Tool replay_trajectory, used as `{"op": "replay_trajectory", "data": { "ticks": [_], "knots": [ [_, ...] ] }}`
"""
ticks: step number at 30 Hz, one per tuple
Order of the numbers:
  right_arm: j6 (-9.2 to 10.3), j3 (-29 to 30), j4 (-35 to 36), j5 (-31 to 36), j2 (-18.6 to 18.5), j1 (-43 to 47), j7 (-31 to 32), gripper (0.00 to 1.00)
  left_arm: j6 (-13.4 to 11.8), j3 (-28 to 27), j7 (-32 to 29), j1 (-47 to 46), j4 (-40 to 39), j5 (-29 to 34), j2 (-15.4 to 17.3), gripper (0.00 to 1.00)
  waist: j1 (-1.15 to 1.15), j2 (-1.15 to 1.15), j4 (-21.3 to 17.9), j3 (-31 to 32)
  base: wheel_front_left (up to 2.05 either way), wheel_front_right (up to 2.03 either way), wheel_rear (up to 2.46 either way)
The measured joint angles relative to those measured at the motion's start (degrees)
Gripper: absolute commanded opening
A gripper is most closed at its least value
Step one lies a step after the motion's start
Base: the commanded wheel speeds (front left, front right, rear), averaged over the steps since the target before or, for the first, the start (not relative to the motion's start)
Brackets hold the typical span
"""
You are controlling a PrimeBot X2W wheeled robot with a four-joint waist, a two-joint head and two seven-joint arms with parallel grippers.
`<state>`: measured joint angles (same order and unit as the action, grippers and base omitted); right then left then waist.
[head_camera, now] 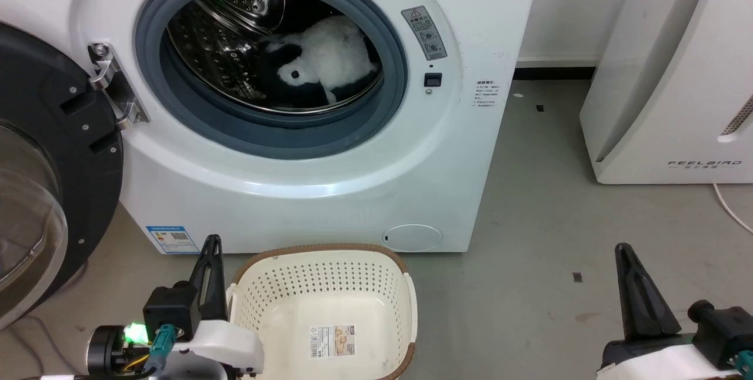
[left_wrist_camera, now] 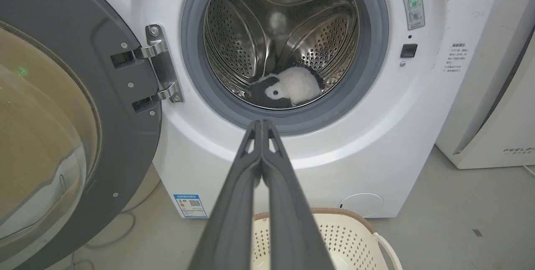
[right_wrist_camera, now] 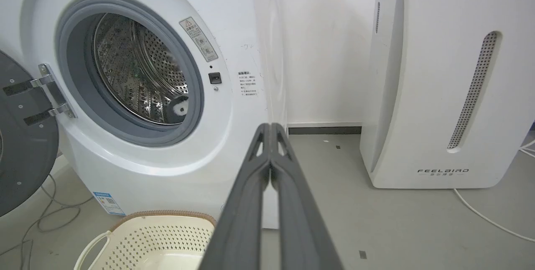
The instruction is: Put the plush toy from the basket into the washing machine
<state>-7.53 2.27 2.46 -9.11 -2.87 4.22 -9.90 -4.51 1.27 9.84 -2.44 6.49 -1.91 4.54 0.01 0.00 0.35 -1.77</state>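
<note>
The black-and-white plush toy (head_camera: 323, 62) lies inside the steel drum of the washing machine (head_camera: 329, 192), also seen as the plush toy (left_wrist_camera: 290, 88) low in the drum. The door (head_camera: 41, 192) hangs wide open at the left. On the floor before the washer stands the cream basket (head_camera: 329, 309), holding nothing but its paper label. My left gripper (head_camera: 213, 242) is shut and holds nothing, just left of the basket's rim; its tips (left_wrist_camera: 262, 123) press together. My right gripper (head_camera: 622, 249) is shut too, over bare floor at the right, tips (right_wrist_camera: 271, 126) touching.
A plain white appliance lettered FEELBIRD (head_camera: 676, 74) stands at the right with a white cable (head_camera: 729, 206) running off along the floor. Cables (right_wrist_camera: 46, 215) lie under the open door. Grey floor (head_camera: 547, 221) stretches between the two machines.
</note>
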Motion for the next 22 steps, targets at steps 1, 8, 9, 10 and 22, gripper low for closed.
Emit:
{"op": "replay_trajectory", "data": {
  "ticks": [1, 8, 9, 10, 22],
  "knots": [
    [0.00, -0.03, -0.03, 0.02, 0.00, -0.01, 0.10, 0.00, 0.01, -0.01, -0.08, 0.02, -0.09, 0.09, -0.01, 0.00, 0.00, 0.00, 0.00, 0.02, 0.00, 0.00, 0.00],
    [0.00, -0.25, -0.21, 0.58, 0.00, -0.13, 0.79, 0.00, 0.24, -0.08, -0.82, 0.08, -0.64, 0.23, -0.13, 0.00, 0.00, 0.00, -0.03, 0.17, 0.00, 0.00, 0.00],
    [0.00, -0.29, -0.22, 0.58, 0.00, -0.14, 0.82, 0.00, 0.36, -0.10, -0.98, 0.10, -0.74, 0.23, -0.15, 0.00, 0.00, 0.00, -0.04, 0.19, 0.00, 0.00, 0.00],
    [0.00, -0.29, -0.22, 0.58, 0.00, -0.14, 0.82, 0.00, 0.36, -0.10, -0.98, 0.10, -0.74, 0.23, -0.15, 0.00, 0.00, 0.00, -0.04, 0.19, 0.00, 0.00, 0.00],
    [0.00, -0.64, -0.53, 1.77, 0.00, -0.93, 2.33, 0.00, 1.02, -0.25, -2.40, 0.21, -1.46, 0.34, -0.26, 0.00, 0.00, 0.00, -0.09, 0.45, 0.00, 0.00, 0.00]
  ]
}}
